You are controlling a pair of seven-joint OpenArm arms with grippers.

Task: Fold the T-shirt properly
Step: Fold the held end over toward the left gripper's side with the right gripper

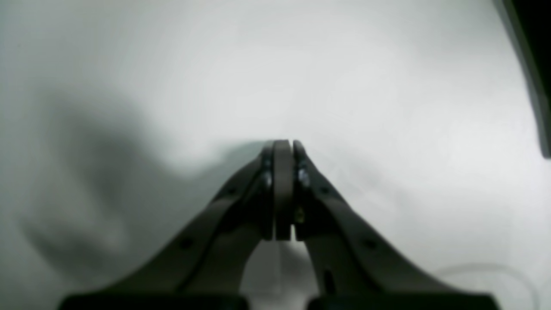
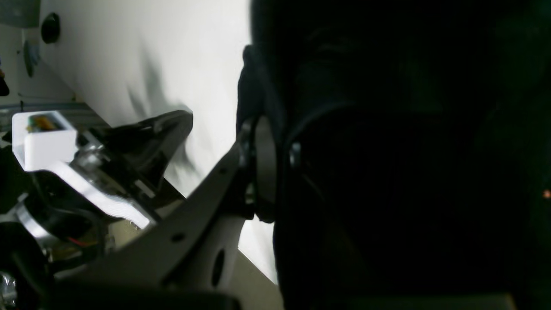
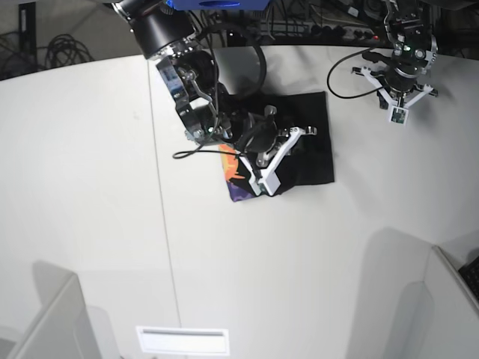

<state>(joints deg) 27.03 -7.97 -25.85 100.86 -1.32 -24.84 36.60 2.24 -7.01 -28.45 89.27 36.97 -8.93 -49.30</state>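
Observation:
The black T-shirt lies bunched at the table's middle back, with orange and purple print showing at its lower left corner. My right gripper is raised over it. In the right wrist view the gripper is shut on a fold of the T-shirt, whose black cloth fills the right of that view and hides one finger. My left gripper hangs over bare table at the back right, apart from the shirt. Its fingers are shut with nothing between them.
The white table runs wide to the front and left, with a seam line down it. Its dark back edge lies close to my left gripper. Cables trail behind. Grey partitions stand at the front corners.

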